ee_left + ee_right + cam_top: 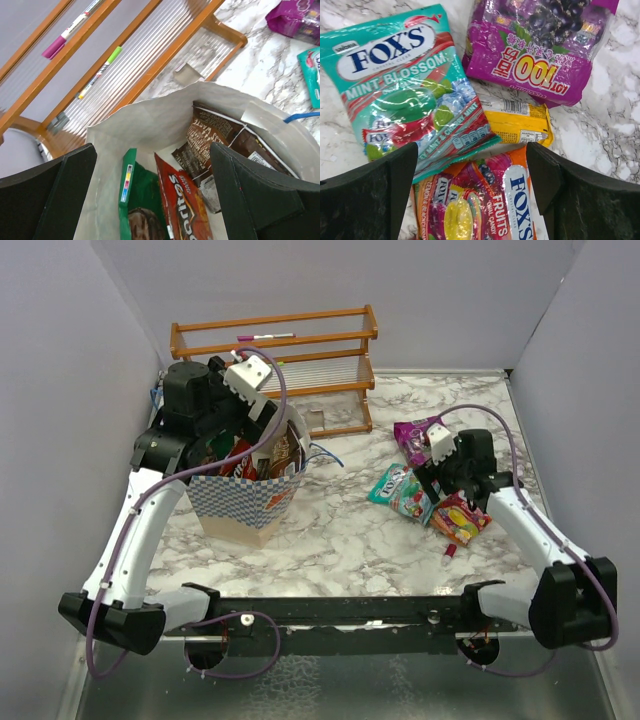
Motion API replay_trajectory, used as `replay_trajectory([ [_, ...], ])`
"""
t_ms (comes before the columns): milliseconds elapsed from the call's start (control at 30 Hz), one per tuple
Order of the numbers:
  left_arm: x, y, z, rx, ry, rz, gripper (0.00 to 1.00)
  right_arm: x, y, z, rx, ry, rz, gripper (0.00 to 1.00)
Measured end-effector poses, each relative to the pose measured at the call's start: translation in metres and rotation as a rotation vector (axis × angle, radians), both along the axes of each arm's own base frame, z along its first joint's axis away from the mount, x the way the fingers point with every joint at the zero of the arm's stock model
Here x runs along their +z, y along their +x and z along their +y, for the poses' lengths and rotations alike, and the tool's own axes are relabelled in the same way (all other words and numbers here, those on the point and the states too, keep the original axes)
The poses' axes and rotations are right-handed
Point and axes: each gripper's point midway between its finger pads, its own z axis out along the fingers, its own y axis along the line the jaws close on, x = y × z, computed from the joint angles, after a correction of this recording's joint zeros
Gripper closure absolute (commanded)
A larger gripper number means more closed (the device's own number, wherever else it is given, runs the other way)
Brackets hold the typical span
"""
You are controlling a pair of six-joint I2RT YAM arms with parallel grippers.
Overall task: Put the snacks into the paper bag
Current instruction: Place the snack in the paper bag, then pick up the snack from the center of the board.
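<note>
The checkered paper bag (245,502) stands at the left with its white inside (150,125) showing. In it lie a green packet (142,200), a red Doritos packet (182,200) and a brown bag (215,132). My left gripper (152,190) hangs open over the bag's mouth, holding nothing. On the right, my right gripper (472,185) is open just above the red-yellow Fox's Fruits pack (480,205). A teal mint pack (405,80), a magenta pack (540,45) and a small yellow packet (520,125) lie beyond it.
A wooden rack (290,360) with marker pens (62,42) stands behind the bag. A tiny red-pink object (450,552) lies near the right arm. Grey walls close in the marble table (340,530) on three sides.
</note>
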Motion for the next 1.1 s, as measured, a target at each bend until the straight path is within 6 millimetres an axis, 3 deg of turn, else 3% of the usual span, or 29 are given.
replay_trajectory([
  [167,-0.001,0.003,-0.011,-0.034,-0.045,0.015,0.01,-0.017,0.008,-0.008,-0.028,-0.006,0.096,0.17],
  [500,0.004,0.0,-0.022,-0.08,-0.09,0.014,0.01,-0.034,0.033,0.008,0.039,0.032,0.224,0.38],
  [800,0.002,0.0,-0.024,-0.091,-0.097,0.021,0.01,-0.061,0.027,0.018,0.085,0.062,0.346,0.47],
  [1100,0.001,0.0,-0.026,-0.096,-0.104,0.029,0.01,-0.07,0.024,0.029,0.132,0.116,0.385,0.77],
])
